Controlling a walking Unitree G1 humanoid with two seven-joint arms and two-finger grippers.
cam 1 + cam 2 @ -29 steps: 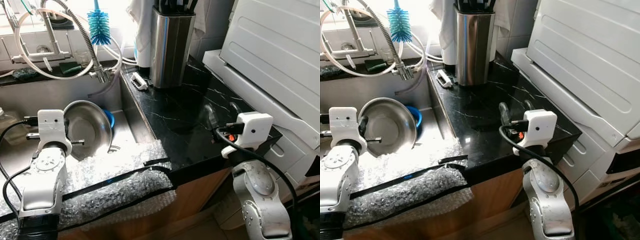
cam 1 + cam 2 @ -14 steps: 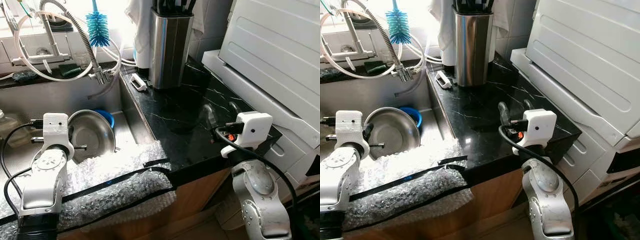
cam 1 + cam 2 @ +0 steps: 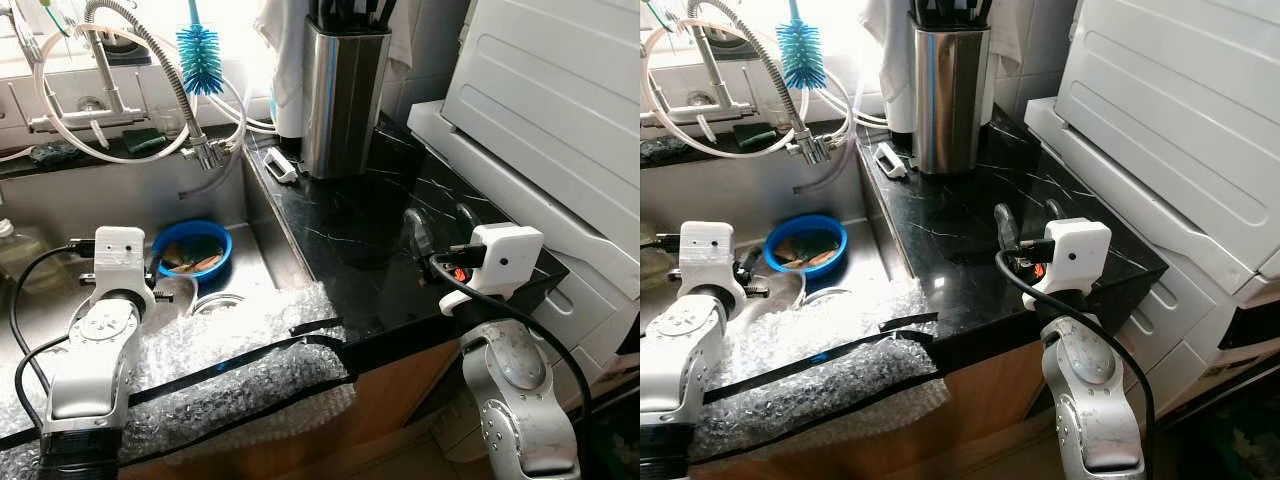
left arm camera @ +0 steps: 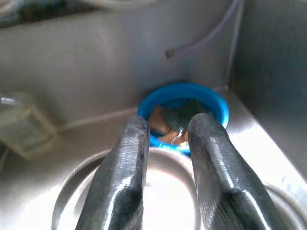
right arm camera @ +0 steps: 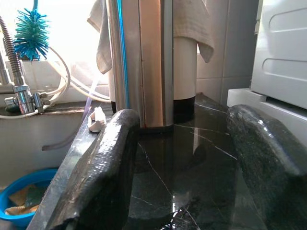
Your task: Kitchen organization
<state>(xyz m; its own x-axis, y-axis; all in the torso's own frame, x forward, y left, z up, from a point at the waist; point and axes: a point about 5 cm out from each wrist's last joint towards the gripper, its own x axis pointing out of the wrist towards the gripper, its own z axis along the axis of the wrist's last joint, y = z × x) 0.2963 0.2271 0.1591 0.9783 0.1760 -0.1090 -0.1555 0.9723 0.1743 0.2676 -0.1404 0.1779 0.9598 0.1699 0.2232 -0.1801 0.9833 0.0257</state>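
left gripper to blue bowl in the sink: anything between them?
Yes, a steel pan. The left gripper hangs over the sink, fingers slightly apart, and the blue bowl sits just past the fingertips with the pan's rim between.

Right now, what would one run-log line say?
left claw: over sink, near blue bowl | right claw: open, above black counter

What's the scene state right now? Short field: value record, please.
setting: kitchen sink beside a black marble counter
left gripper: over the sink, fingers apart, aimed toward the blue bowl, holding nothing
right gripper: fingers wide open above the counter, holding nothing
blue bowl: in the sink, holds sponge-like scraps
steel knife block: upright at the back of the counter
blue bottle brush: near the faucet
bubble wrap: over the sink's front edge
white appliance: right of the counter
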